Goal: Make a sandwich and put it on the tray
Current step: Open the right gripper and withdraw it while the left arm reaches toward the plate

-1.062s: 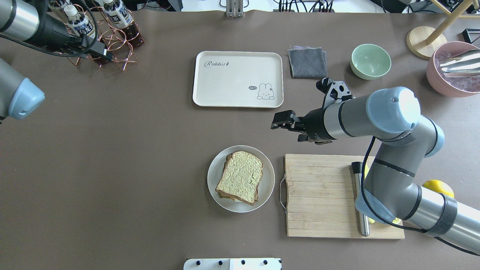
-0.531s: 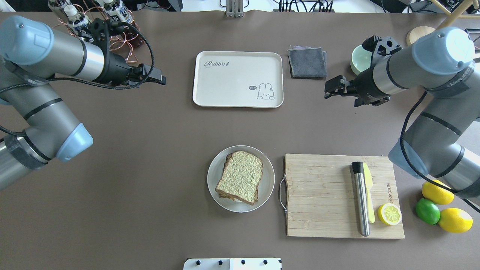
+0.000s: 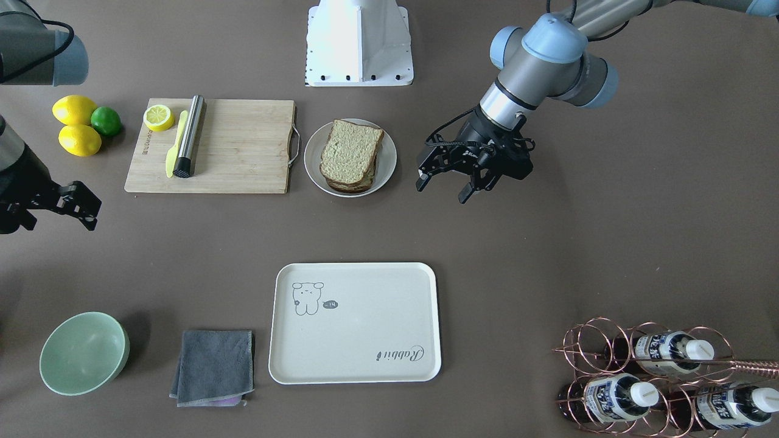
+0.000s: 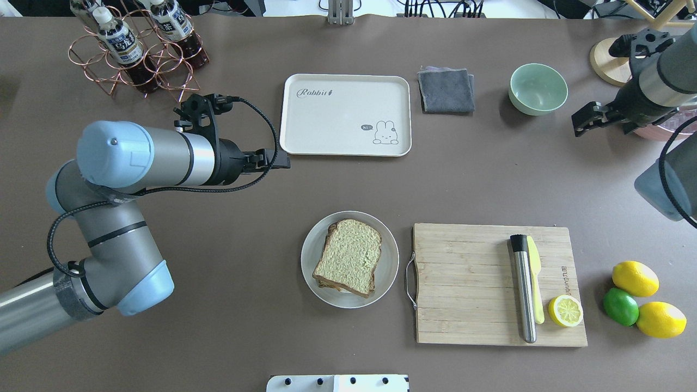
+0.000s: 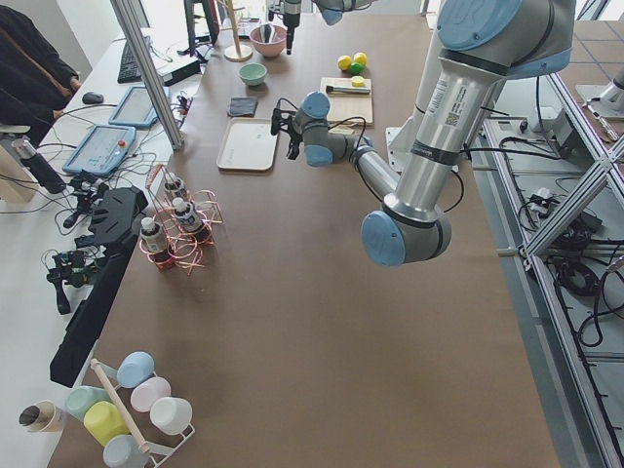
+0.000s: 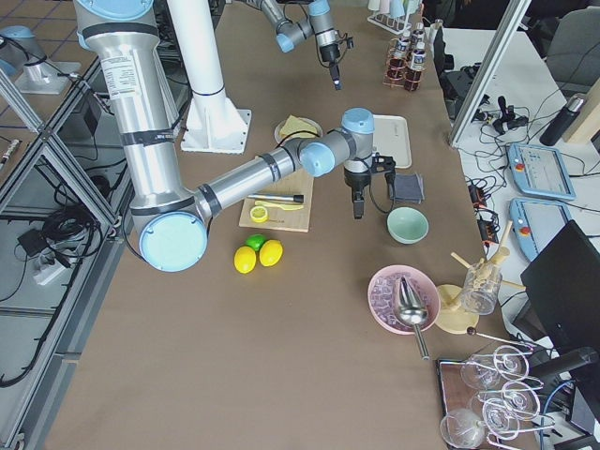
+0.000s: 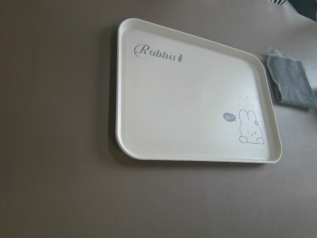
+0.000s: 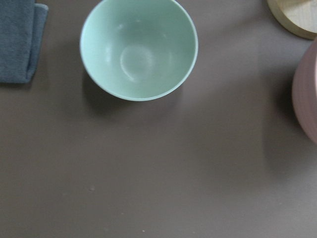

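The sandwich point(image 4: 349, 264), pale bread with brown crust, lies on a round white plate point(image 4: 389, 261) at the table's middle front; its filling is hidden. The cream tray point(image 4: 345, 114) with "Rabbit" script lies bare behind it and fills the left wrist view point(image 7: 193, 104). My left gripper point(image 3: 443, 190) hangs open and holds nothing, between the plate and the tray's left side point(image 4: 280, 161). My right gripper point(image 4: 581, 121) is far right beside the green bowl; it looks open and holds nothing.
A wooden cutting board point(image 4: 468, 283) right of the plate carries a steel rod, a yellow knife and a half lemon point(image 4: 565, 311). Lemons and a lime point(image 4: 621, 306) lie beyond it. Green bowl point(image 4: 538, 89), grey cloth point(image 4: 446, 90), bottle rack point(image 4: 136, 49), pink bowl point(image 6: 403, 298).
My left arm has swung from the back left in toward the tray's near left corner. My right arm has drawn back to the right, past the green bowl. The sandwich has stayed put.
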You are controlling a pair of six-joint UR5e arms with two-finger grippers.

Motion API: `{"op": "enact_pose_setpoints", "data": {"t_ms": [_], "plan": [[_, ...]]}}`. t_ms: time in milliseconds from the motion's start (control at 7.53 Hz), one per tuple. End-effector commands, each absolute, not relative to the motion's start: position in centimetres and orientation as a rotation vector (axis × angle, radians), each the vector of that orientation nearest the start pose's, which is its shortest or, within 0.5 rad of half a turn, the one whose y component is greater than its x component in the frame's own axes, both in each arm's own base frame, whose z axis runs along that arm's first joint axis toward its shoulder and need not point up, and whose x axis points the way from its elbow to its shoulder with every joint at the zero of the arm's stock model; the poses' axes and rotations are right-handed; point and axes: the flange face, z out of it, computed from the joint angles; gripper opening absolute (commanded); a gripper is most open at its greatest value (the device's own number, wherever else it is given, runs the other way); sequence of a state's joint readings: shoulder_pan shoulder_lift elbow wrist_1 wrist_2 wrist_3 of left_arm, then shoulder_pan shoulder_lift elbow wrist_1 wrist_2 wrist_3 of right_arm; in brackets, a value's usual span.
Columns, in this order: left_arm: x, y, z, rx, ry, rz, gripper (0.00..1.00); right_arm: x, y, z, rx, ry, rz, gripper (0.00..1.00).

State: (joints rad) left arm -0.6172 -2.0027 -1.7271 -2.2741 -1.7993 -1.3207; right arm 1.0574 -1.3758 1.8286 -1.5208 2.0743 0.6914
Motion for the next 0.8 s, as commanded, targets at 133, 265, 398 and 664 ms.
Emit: {"op": "enact_pose_setpoints", "data": {"t_ms": [133, 265, 398, 664], "plan": [[50.0, -39.8, 26.7, 0.346, 1.205, -0.138, 0.97, -11.0, -54.1, 48.3, 0.054, -0.753, 0.043, 0.99], [51.5, -37.9, 27.9, 0.342, 1.184, -0.121, 0.97, -10.0, -54.2, 49.0, 0.043, -0.773, 0.046, 0.99], [53.1, -35.8, 28.1, 0.341, 1.18, -0.103, 0.97, -9.1, -53.8, 49.9, 0.04, -0.776, 0.034, 0.99], [54.0, -34.3, 27.7, 0.34, 1.188, -0.089, 0.87, -8.3, -53.8, 50.2, 0.043, -0.774, 0.047, 0.99]]}}
